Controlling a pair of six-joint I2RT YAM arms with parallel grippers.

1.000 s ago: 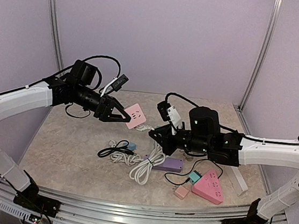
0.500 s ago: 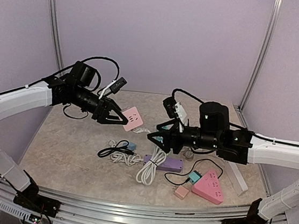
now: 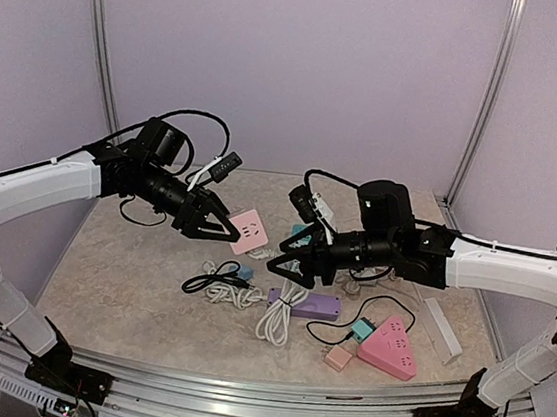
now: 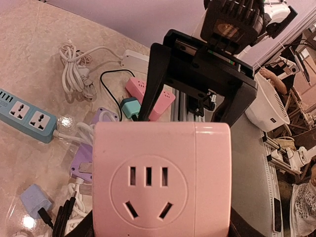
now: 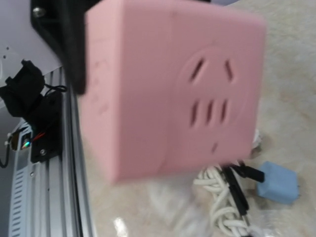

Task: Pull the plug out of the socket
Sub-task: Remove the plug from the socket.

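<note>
My left gripper is shut on the pink cube socket, holding it above the table. The socket fills the left wrist view, and the slots on the face that shows are empty. Facing it from the right, my right gripper is open with nothing between its fingers; in the left wrist view it stands just behind the socket. In the right wrist view the socket looms close. A blurred white shape lies under it; whether that is the plug I cannot tell. A white cable lies coiled below.
On the table lie a purple power strip, a pink triangular strip, a teal adapter, a small pink cube, a blue adapter, a black cord and a white bar. A blue strip lies mid-table.
My right gripper has gone from shut to open. The left gripper has shifted the socket slightly down and right.
</note>
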